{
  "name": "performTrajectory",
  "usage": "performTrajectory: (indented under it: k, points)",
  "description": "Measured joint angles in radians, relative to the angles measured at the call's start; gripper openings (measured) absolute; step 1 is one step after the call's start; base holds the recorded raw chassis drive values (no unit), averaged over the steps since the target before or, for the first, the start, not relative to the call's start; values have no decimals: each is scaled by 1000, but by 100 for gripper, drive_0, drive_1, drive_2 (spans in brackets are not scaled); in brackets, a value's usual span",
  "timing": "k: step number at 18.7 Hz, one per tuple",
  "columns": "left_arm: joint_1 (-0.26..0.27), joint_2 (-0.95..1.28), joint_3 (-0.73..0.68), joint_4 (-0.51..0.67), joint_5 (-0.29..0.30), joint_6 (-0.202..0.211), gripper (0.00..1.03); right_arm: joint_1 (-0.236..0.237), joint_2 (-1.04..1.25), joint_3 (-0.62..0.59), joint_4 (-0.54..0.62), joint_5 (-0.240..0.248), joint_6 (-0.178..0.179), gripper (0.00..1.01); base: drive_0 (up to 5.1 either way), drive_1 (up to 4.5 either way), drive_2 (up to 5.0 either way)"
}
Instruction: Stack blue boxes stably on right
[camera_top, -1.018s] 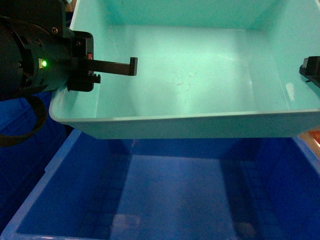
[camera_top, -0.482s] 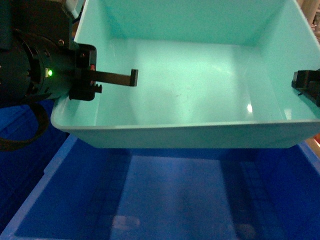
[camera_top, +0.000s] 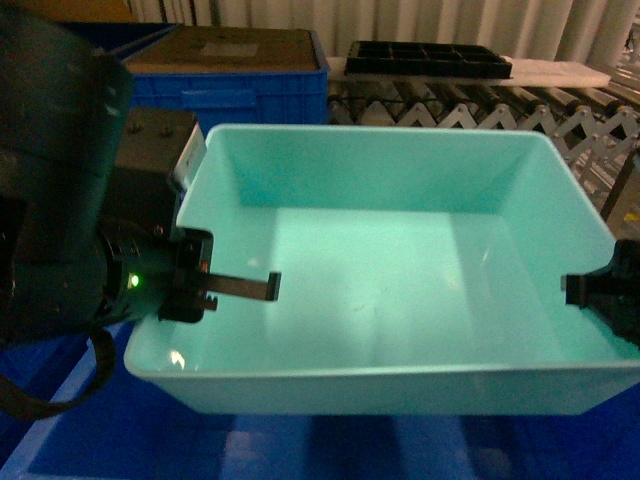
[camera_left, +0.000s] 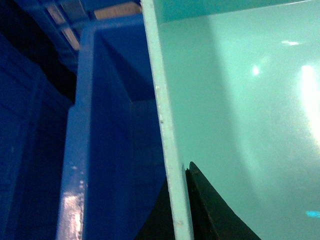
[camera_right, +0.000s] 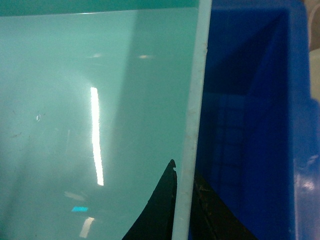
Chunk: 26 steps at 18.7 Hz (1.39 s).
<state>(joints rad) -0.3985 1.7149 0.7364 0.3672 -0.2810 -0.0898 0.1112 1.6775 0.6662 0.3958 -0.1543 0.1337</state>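
The left gripper and right gripper are each pinching a side wall of the turquoise tub, which is hanging above the dark blue crate. It is probably light, glossy and slippery (grip the rims). Its underside is hidden

The left arm's wrist housing is bulky, black and rounded, with a small green light, a looping black cable below, and a thin black finger. The right claw is black too.
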Motion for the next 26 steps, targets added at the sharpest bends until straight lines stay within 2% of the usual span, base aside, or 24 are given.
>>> performTrajectory:
  k: [1, 9, 12, 18, 26]
  points:
    - [14, 29, -1, -6, 23, -11, 2, 0, 33, -5, 0, 0, 3, 7, 0, 0, 0]
    - [61, 71, -2, 19, 93, -9, 2, -34, 106, -1, 12, -24, 12, 7, 0, 0, 0]
    - [61, 77, -15, 29, 96, -17, 2, -32, 109, -3, 17, -26, 12, 7, 0, 0, 0]
    - [78, 131, -2, 21, 83, -20, 2, 13, 173, 23, 36, -3, 16, 7, 0, 0, 0]
    - [86, 176, 62, 11, 81, -8, 2, 13, 208, 72, 27, 8, 23, 7, 0, 0, 0]
